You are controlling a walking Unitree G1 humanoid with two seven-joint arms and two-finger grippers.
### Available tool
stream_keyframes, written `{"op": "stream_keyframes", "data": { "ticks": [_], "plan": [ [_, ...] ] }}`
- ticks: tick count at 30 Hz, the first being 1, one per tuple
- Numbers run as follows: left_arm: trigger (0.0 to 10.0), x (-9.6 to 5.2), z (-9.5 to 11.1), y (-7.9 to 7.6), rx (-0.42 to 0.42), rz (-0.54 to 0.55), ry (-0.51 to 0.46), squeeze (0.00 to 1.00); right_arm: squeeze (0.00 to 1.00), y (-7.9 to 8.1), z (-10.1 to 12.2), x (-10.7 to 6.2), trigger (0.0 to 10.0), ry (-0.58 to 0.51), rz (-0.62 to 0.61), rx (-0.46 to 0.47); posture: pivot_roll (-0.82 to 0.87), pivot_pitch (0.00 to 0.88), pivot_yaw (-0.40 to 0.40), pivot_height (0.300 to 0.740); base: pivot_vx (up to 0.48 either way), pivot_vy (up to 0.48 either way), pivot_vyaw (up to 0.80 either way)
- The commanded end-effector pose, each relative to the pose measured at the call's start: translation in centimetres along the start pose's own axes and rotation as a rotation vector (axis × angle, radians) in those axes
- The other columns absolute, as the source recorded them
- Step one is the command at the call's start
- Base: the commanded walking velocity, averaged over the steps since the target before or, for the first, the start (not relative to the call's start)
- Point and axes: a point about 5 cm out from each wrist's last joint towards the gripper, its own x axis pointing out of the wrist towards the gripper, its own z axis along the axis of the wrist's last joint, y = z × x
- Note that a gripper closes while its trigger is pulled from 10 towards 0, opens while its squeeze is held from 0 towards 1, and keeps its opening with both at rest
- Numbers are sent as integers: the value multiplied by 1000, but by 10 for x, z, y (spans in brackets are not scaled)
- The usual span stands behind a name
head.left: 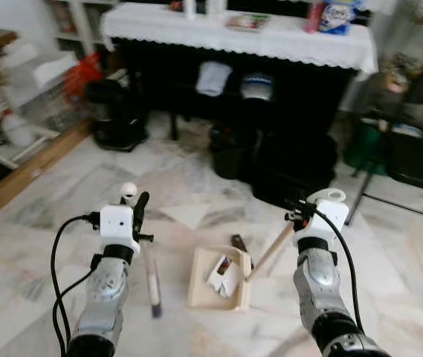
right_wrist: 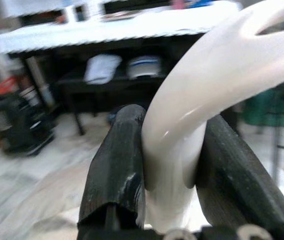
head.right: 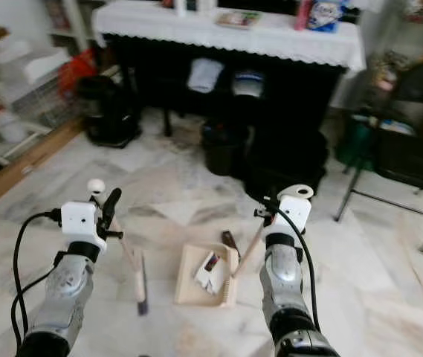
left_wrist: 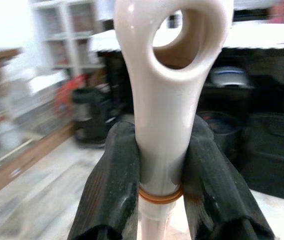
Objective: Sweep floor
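Soft, even indoor daylight, slightly blurred eye views, wrist backgrounds out of focus.

left tool [head.left: 138,204]: raised, clamped | right tool [head.left: 305,210]: raised, clamped

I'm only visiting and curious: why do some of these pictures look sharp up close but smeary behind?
Left wrist view: the broom handle and black fingers are crisp, the room behind blurred. Right wrist view: the dustpan handle shows glare, its background soft. Eye views: the dustpan is fairly clear; the edges smear.
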Motion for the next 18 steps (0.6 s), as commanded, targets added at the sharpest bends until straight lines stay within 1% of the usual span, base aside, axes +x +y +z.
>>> {"op": "stream_keyframes", "data": {
  "ticks": [1,5,18],
  "plan": [
    [10000,2,7,2,30,4,-38,0,0,8,18,8,10000,-86,23,12,99,0,-5,740,0,0,794],
    [10000,2,7,3,38,4,-40,0,0,5,21,9,10000,-95,16,10,99,0,-6,740,0,0,794],
    [10000,7,9,3,58,19,-48,0,0,4,24,11,10000,-99,14,10,100,0,-7,740,0,0,794]
  ]
}}
